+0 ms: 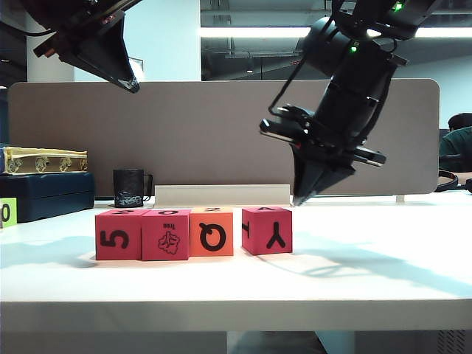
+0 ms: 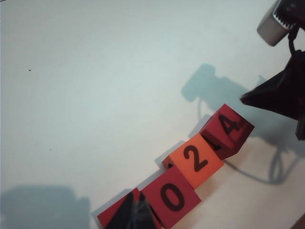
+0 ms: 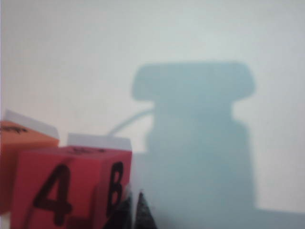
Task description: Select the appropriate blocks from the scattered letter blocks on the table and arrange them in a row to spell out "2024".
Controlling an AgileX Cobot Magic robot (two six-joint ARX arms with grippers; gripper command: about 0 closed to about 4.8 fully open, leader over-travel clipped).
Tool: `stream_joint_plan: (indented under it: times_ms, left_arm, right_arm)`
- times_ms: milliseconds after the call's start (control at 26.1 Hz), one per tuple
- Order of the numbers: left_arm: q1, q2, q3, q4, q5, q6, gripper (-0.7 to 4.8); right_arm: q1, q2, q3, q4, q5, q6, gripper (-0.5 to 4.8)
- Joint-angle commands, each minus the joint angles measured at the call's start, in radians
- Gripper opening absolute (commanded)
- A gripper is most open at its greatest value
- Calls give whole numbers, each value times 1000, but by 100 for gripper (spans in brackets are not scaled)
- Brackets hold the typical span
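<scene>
Beside the Y block [image 1: 267, 230], the right hand [image 1: 301, 198] points down, closed, empty; left hand [image 1: 131, 86] raised, closed.

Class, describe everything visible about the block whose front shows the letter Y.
The Y block is a pink-red, foam-looking cube with black characters: Y on the front, 4 on top, B on one side. It stands on the white table at the right end of the row, turned slightly askew, with a narrow gap to the orange block. The shut right gripper hovers just above its right corner.
</scene>
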Motion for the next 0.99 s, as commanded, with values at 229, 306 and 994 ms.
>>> stream_joint_plan:
  times_ms: [229, 306, 994]
  left_arm:
    - [-1, -3, 0, 7, 3, 7, -6]
    - [-1, -3, 0, 6, 3, 7, -6]
    - [-1, -3, 0, 1, 1, 7, -6]
  right_arm:
    - [3, 26, 2, -40, -47, -19, -1]
    - [5, 38, 2, -35, -98, -19, -1]
    - [56, 66, 5, 5, -91, -21, -1]
